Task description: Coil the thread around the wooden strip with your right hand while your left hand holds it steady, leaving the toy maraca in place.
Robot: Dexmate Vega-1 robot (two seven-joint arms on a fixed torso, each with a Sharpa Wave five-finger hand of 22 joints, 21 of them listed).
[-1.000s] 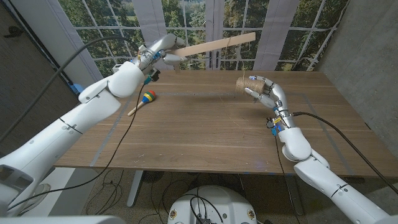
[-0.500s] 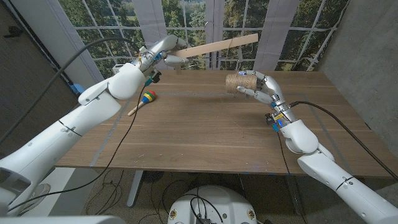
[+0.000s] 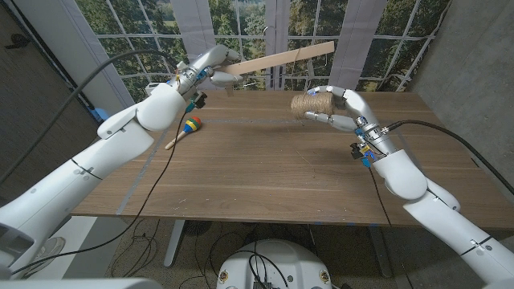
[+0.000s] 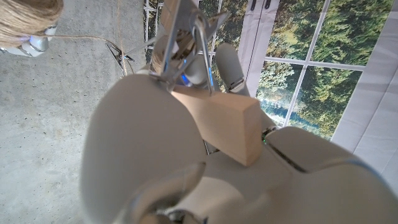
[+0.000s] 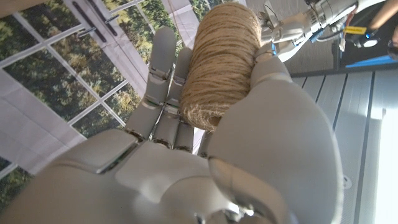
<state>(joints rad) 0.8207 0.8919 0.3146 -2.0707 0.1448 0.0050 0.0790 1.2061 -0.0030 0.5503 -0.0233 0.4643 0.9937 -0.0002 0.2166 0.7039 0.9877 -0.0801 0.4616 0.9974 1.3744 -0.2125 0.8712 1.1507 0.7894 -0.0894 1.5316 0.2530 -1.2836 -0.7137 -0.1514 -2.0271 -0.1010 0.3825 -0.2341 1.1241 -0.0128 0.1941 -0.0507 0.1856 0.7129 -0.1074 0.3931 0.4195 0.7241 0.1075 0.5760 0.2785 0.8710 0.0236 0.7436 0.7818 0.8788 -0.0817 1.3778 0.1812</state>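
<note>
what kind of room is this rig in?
Probably a lab or office test space: one wooden table by a cloth backdrop printed with windows and trees, a bare concrete wall, loose cables under the table.

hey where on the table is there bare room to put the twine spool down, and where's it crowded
The wooden table is bare across its middle and near edge, between both arms. The far left is crowded: the toy maraca lies beside the left arm's cable. The left hand holds the wooden strip above the far edge; the right hand holds the twine spool under it.

Strip (image 3: 281, 58) above table (image 3: 265, 172) — maraca (image 3: 189, 127) left.
</note>
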